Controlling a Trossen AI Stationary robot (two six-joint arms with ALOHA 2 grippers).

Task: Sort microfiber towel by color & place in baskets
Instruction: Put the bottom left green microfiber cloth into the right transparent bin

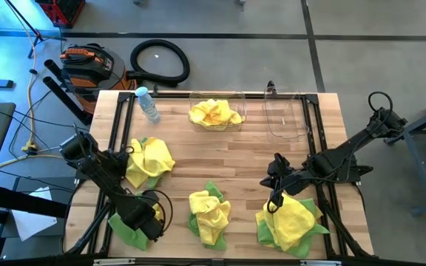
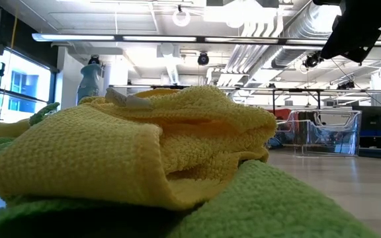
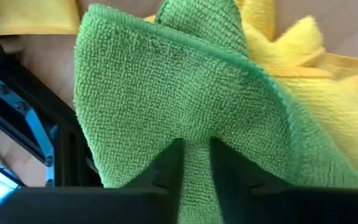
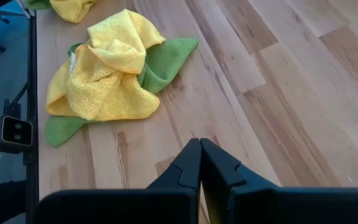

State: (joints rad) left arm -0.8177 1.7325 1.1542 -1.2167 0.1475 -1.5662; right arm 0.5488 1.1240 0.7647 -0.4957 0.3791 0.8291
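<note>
- the left gripper (image 1: 148, 222) is closing its jaws on a green towel (image 3: 185, 112); in the left wrist view the cloth is between the two dark fingers (image 3: 166, 171), not yet pinched, and fans out above them.
- the right gripper (image 4: 200, 155) has its fingers pressed together with nothing between them, over bare wood of the table (image 1: 250, 159).
- landmark: the wider basket (image 1: 217, 111), a clear bin at the far edge of the table, already holding yellow towels (image 1: 214, 113).
- the narrower basket (image 1: 285, 112) stands just beside the wider basket, on the right arm's side, with no cloth visible in it.
- a water bottle (image 1: 148, 103) with a blue cap stands on the other side of the wider basket, near the table's far left corner.
- the left gripper and its green towel are well apart from the wider basket, at the near left corner of the table.
- a yellow-and-green heap (image 1: 149, 160) lies between that corner and the wider basket.
- a second mixed pile (image 1: 209, 214) sits at the near edge, straight across the table from the wider basket.
- a third pile (image 1: 293, 222) lies near the near right corner, just beside the right gripper (image 1: 274, 201).
</note>
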